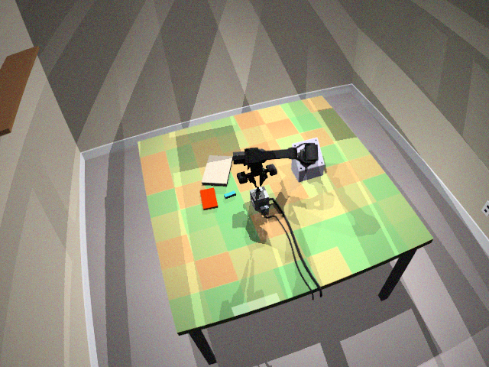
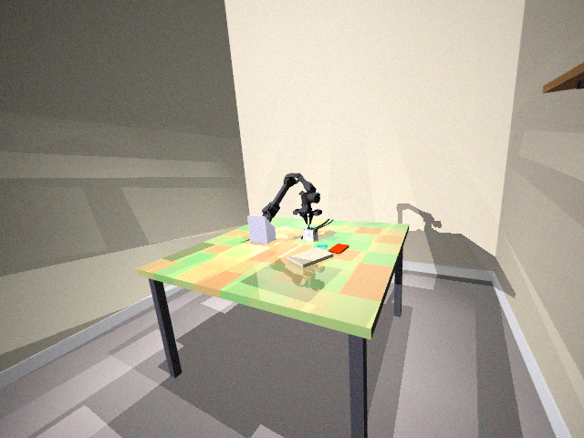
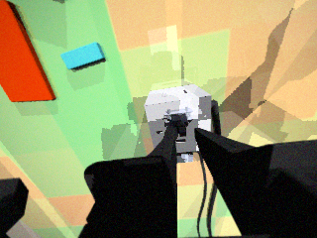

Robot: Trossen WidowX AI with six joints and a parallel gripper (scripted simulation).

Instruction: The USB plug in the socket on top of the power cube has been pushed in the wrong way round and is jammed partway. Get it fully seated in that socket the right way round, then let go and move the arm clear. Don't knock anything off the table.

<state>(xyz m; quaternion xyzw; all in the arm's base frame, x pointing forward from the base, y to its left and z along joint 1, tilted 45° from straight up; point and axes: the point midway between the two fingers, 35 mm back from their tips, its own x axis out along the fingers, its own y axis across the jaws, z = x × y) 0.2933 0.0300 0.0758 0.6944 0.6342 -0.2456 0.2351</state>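
The power cube [image 1: 260, 202] [image 2: 310, 234] [image 3: 198, 101] is a small whitish-grey block standing on the table. My gripper [image 1: 258, 186] [image 2: 308, 226] [image 3: 183, 134] points down at its top. The fingers stand a little apart, open, with a narrow gap between the tips in the wrist view. A small dark shape [image 3: 179, 119] on the cube's top, at the fingertips, looks like the USB plug. The left finger partly covers it, so its depth in the socket and which way round it is cannot be told.
Black cables [image 1: 289, 227] [image 3: 204, 188] run from the cube over the table's edge. A cyan block [image 1: 229, 194] [image 2: 322, 245] [image 3: 84, 56], a red-orange slab [image 1: 208, 198] [image 2: 338, 248] [image 3: 22, 59] and a cream book [image 1: 217, 170] [image 2: 308, 257] lie nearby. A lilac block [image 1: 309, 173] [image 2: 259, 230] stands at the arm's base.
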